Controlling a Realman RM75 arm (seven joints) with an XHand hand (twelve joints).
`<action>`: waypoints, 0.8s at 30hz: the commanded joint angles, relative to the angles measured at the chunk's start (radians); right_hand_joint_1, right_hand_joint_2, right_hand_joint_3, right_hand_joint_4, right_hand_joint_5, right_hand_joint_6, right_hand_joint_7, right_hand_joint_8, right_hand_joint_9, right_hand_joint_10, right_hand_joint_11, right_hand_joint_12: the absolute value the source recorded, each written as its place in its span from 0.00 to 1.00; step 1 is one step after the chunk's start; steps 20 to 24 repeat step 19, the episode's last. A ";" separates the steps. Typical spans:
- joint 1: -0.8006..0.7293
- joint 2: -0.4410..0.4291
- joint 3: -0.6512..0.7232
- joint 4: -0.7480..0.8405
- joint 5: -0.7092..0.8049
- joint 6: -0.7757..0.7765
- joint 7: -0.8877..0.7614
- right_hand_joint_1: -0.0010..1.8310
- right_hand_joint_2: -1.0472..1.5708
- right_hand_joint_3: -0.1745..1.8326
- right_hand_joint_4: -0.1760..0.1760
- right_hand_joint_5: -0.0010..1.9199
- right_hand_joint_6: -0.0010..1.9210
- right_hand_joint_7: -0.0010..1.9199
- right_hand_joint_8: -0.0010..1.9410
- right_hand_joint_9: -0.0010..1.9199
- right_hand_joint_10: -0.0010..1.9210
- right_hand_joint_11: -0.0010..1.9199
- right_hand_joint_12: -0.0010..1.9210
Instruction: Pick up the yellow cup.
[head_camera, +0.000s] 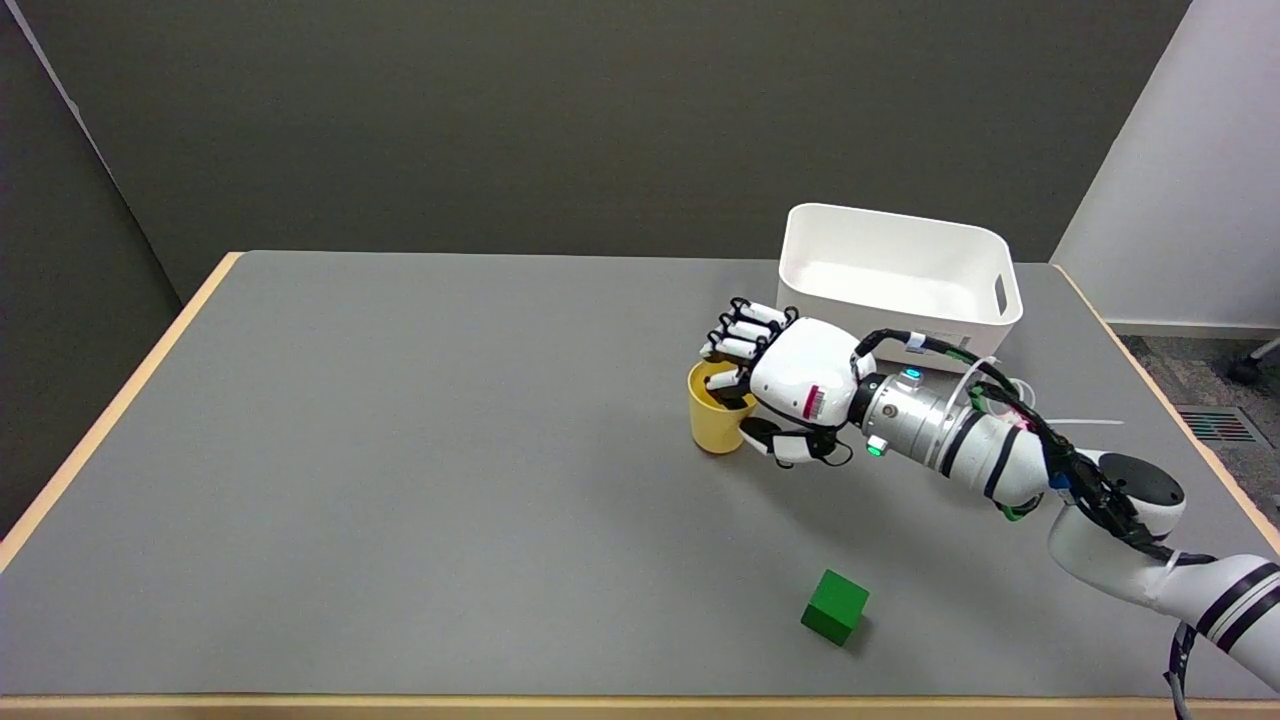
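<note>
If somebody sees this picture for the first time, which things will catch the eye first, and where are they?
First the white right hand right of the table's middle, at a yellow cup: one finger reaches into the cup's mouth and another lies against its outer side. Behind it, near the far right edge, stands a white bin that looks empty. A small green cube lies alone near the front edge of the grey table.

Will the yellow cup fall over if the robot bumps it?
Maybe. The cup stands upright, taller than wide, and looks empty, so it is probably light and a sideways nudge could tip it. Its round wall means it would likely roll once down. It looks like stiff plastic, so the hand closing around it probably won't squash it.
</note>
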 joint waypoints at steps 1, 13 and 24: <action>0.013 -0.010 0.127 0.086 0.001 -0.001 -0.001 0.47 0.80 0.33 1.00 0.36 0.80 0.18 0.21 0.10 0.30 0.00 0.45; 0.225 0.019 0.237 0.143 -0.023 -0.235 -0.093 0.48 0.80 0.34 1.00 0.36 0.80 0.18 0.22 0.10 0.30 0.00 0.46; 0.469 0.063 0.076 -0.075 -0.096 -0.434 -0.083 0.47 0.80 0.34 1.00 0.36 0.80 0.18 0.21 0.10 0.30 0.00 0.46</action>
